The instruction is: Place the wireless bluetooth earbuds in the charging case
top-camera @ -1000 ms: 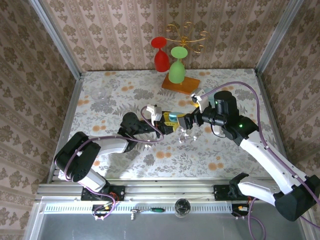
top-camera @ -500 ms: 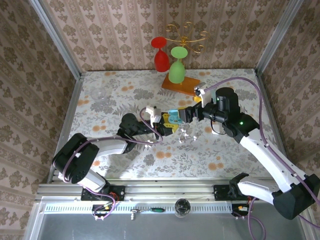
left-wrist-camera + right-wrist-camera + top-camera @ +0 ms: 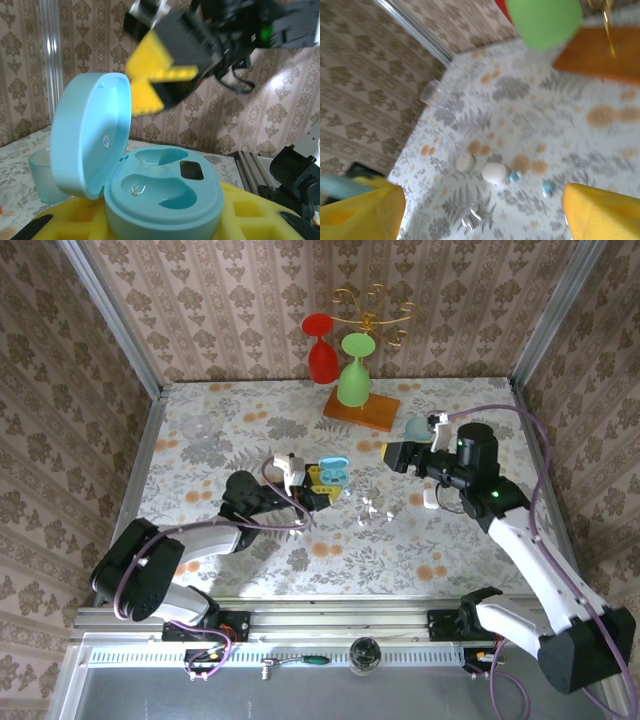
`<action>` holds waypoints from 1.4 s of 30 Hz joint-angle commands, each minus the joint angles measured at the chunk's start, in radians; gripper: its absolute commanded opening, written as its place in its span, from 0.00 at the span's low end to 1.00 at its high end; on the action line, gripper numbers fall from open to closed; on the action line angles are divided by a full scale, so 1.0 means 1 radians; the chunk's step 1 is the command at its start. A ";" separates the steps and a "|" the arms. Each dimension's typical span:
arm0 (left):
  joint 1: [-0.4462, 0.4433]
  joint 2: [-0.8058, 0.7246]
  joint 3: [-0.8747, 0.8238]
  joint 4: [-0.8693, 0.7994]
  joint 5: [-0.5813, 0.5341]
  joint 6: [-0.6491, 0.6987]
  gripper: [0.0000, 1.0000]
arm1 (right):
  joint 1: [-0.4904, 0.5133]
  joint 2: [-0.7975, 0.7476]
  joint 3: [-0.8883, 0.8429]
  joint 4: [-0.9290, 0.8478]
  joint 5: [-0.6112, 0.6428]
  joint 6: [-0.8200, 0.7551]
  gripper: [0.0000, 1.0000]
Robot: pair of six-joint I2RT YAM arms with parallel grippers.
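Earbuds (image 3: 368, 506) lie on the table (image 3: 300, 560), just right of the blue charging case (image 3: 333, 470). Left gripper (image 3: 324, 486) squeezes the open case. Right gripper (image 3: 392, 455) hangs farther right, fingers wide apart.

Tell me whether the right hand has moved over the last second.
Yes. The right hand has pulled back to the right and farther up the top view, ending nearer the wooden base of the glass rack.
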 commanded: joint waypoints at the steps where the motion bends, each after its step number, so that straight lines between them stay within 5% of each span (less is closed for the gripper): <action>1: 0.023 -0.043 -0.029 0.040 0.028 0.015 0.34 | 0.009 0.121 -0.022 0.049 -0.010 0.142 0.79; 17: 0.133 -0.176 -0.135 -0.011 0.010 0.036 0.34 | 0.186 0.689 0.202 -0.002 0.144 0.179 0.58; 42: 0.177 -0.231 -0.172 -0.057 -0.003 0.052 0.34 | 0.206 0.939 0.420 -0.096 0.072 0.144 0.48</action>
